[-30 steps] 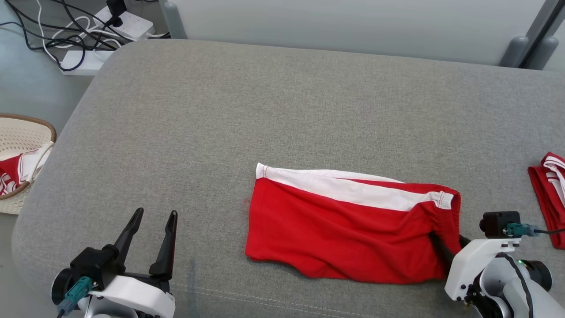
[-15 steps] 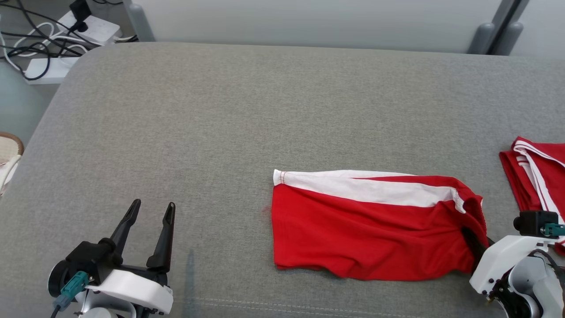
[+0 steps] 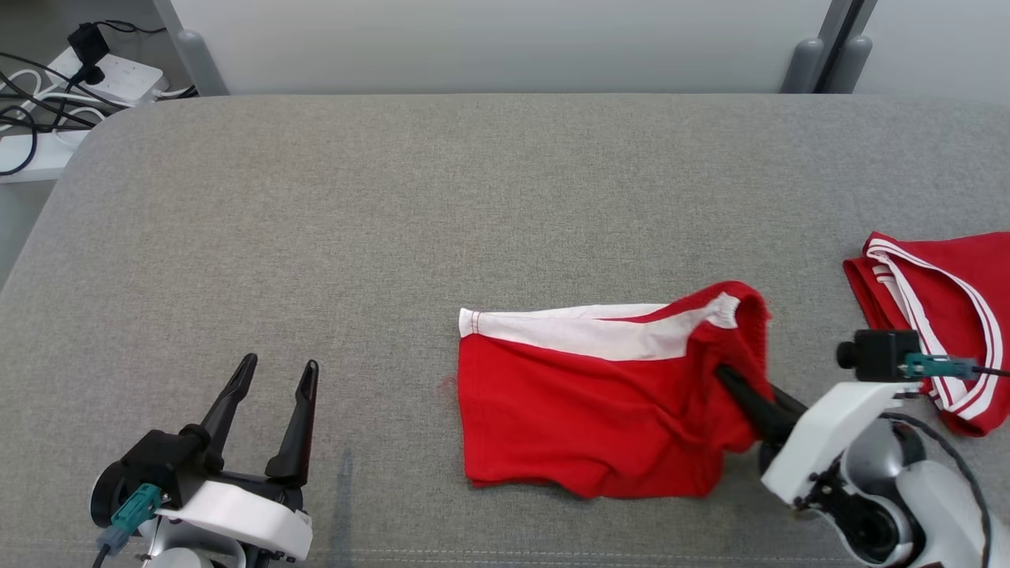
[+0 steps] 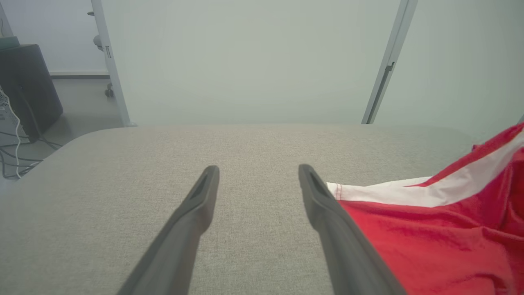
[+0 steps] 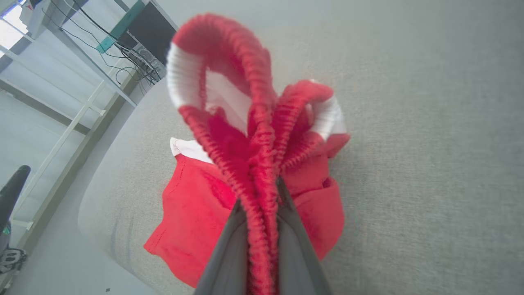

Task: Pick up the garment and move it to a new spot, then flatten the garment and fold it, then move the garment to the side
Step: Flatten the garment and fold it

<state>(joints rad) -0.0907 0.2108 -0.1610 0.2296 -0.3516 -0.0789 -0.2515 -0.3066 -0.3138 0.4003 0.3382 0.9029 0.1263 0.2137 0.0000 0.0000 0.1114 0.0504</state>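
The garment (image 3: 584,410) is a pair of red shorts with a white side stripe, lying folded on the grey cushion (image 3: 442,205). My right gripper (image 3: 730,379) is shut on its gathered elastic waistband, and that end is lifted and pulled left over the rest. The right wrist view has the bunched waistband (image 5: 262,164) pinched between my fingers (image 5: 229,246). My left gripper (image 3: 276,375) stands open over bare cushion at the lower left, well left of the garment. In the left wrist view the garment's (image 4: 442,229) hem lies just right of my right finger (image 4: 327,209).
Another red and white garment (image 3: 939,315) lies folded at the cushion's right edge. Power strips and cables (image 3: 71,79) lie on the floor beyond the back left corner. A pale wall panel (image 3: 489,39) runs behind the cushion.
My right gripper has shut on the waistband and drawn that end up and to the left, bunching the shorts. The head camera has turned right. The left gripper has stayed open but moved a little.
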